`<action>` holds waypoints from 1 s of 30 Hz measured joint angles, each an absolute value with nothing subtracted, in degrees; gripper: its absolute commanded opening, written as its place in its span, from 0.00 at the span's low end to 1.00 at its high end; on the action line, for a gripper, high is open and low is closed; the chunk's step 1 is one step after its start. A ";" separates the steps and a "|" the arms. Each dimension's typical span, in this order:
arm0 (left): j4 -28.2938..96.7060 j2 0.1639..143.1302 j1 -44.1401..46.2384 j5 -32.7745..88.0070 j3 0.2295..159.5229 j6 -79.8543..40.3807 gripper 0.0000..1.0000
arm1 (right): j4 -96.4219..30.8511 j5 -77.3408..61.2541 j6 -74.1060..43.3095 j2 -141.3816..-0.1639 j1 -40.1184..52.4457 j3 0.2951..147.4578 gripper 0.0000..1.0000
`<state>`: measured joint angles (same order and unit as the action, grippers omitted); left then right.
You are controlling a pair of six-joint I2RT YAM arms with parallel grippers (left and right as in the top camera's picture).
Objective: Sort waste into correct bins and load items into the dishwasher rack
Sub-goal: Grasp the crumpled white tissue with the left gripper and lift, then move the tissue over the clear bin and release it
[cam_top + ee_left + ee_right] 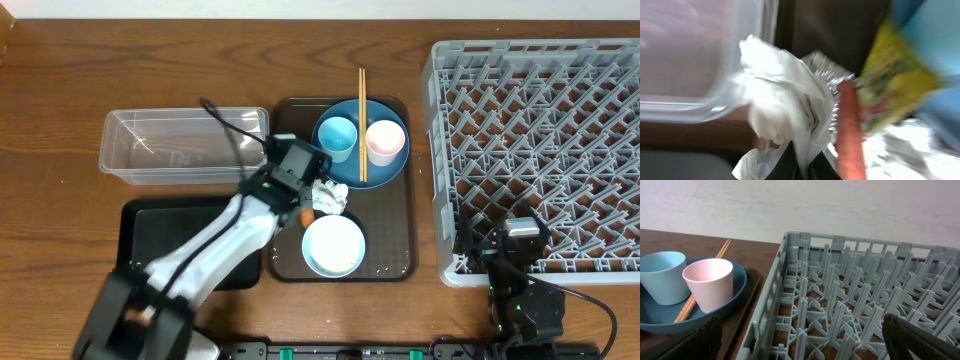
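Observation:
My left gripper (312, 183) is over the brown tray and shut (801, 167) on a crumpled white napkin (782, 100), hidden from overhead. An orange carrot piece (850, 132) and the foil wrapper with a yellow-green label (897, 82) lie just beside it. The blue plate (386, 171) holds the light blue cup (337, 137), the pink cup (385, 142) and the chopsticks (362, 120). The white bowl (333, 245) sits at the tray's front. My right gripper (802, 332) is open and empty over the front edge of the grey rack (540, 150).
The clear tub (115, 150) stands left of the brown tray (392, 230), with the black tray (160, 235) in front of it under my left arm. The tub's rim (690, 107) is close to the held napkin. The rack's pegs (850, 295) fill the right side of the right wrist view.

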<state>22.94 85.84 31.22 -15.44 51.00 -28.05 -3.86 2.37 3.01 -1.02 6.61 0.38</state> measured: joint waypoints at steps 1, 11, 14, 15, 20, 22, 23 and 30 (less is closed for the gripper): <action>23.88 83.13 31.24 -14.76 51.00 -28.05 0.06 | -3.86 2.37 3.01 -1.02 6.61 0.38 0.99; 27.49 59.77 30.00 -10.70 51.00 -28.05 0.06 | -3.86 2.35 2.98 -1.02 6.61 0.38 0.99; 27.68 56.69 27.38 -11.20 51.00 -28.01 0.06 | -3.86 2.37 3.01 -1.02 6.61 0.38 0.99; 27.77 56.29 25.89 -11.27 51.00 -27.92 0.07 | -3.86 2.35 3.01 -1.02 6.61 0.38 0.99; 28.10 58.94 17.98 -11.51 51.00 -27.35 0.06 | -3.86 2.37 2.98 -1.02 6.61 0.38 0.99; 27.92 61.76 14.33 -10.46 51.00 -26.92 0.06 | -3.86 2.37 3.01 -1.02 6.61 0.38 0.99; 27.62 63.40 12.64 -9.56 51.00 -26.72 0.06 | -3.86 2.37 3.01 -1.02 6.61 0.38 0.99; 22.41 76.23 2.24 -3.95 51.00 -24.12 0.06 | -3.86 2.37 3.01 -1.02 6.61 0.38 0.99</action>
